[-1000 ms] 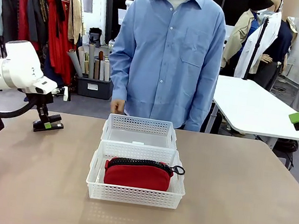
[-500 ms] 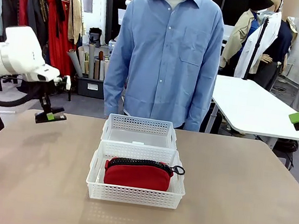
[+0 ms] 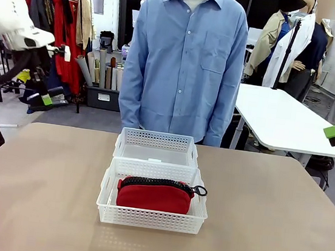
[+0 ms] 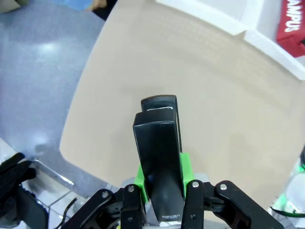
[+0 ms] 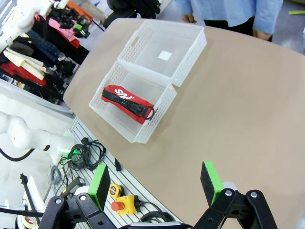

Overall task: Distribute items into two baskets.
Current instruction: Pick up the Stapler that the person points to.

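White lattice walls mark my limits: two baskets sit end to end at desk centre, the near basket (image 3: pixel 151 212) holding the red pouch (image 3: pixel 154 195), the far basket (image 3: pixel 157 147) at 12 o'clock from it. I see bare desk (image 3: pixel 36 195) at 9 and 3 o'clock, out to both side edges. My left gripper (image 4: pixel 159 191) is clamped on the black stapler (image 4: pixel 159 157), high beyond the desk's 10 o'clock corner. My right gripper (image 5: pixel 157 183) hangs with jaws spread, empty.
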